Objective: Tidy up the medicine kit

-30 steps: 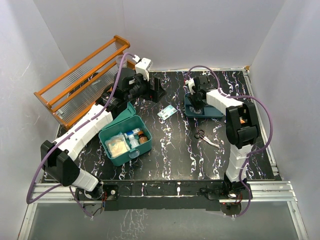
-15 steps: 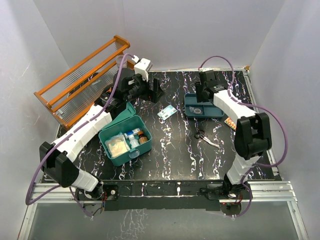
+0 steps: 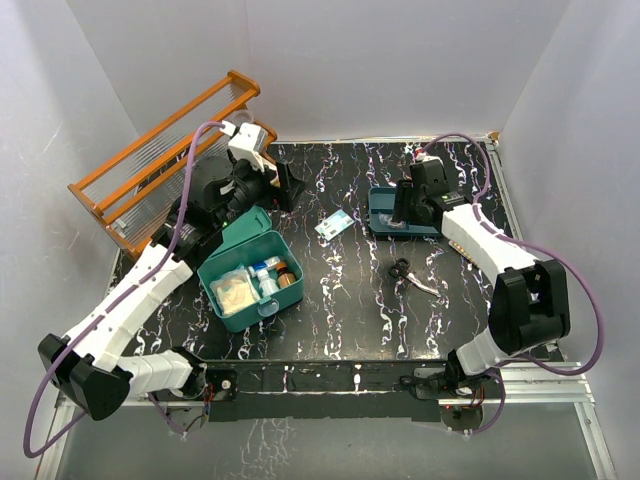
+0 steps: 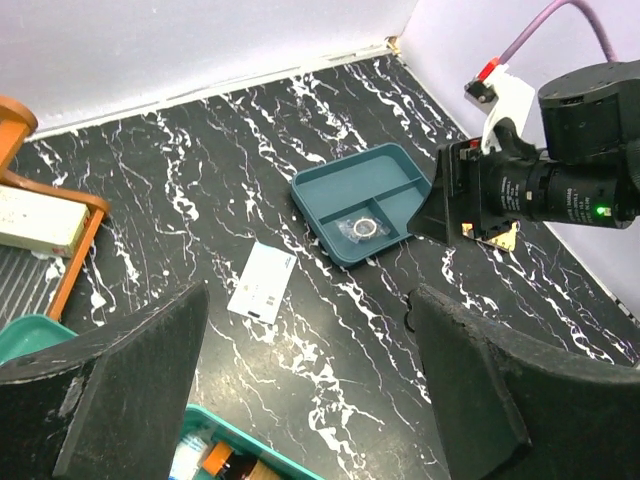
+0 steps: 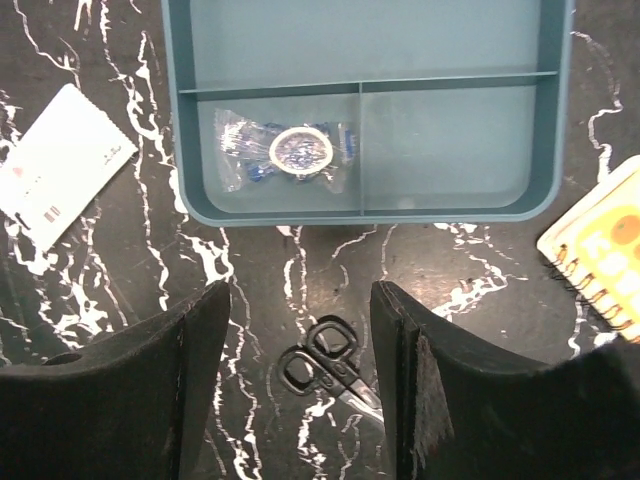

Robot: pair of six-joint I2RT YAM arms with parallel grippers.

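Note:
The medicine kit (image 3: 244,283) is a teal box lying open at the left, its lid (image 3: 241,231) tipped back. A pale packet and small bottles are inside. My left gripper (image 3: 286,184) hangs open behind the kit and above the table, fingers wide apart (image 4: 310,295). My right gripper (image 3: 405,208) is open and empty (image 5: 300,290) just in front of the shallow teal tray (image 5: 360,212). In the right wrist view the black scissors (image 5: 325,362) lie on the table between its fingers. A wrapped round item (image 5: 296,150) rests in the tray's near-left compartment.
A white card (image 3: 335,225) lies between kit and tray. The scissors (image 3: 410,272) lie in front of the tray (image 3: 384,224). An orange-yellow spiral pad (image 5: 598,245) lies right of the tray. The orange wooden rack (image 3: 165,160) stands at the back left.
My right gripper has opened wider and risen near the tray as the arm swung right. The left gripper has pulled back to the left, still open.

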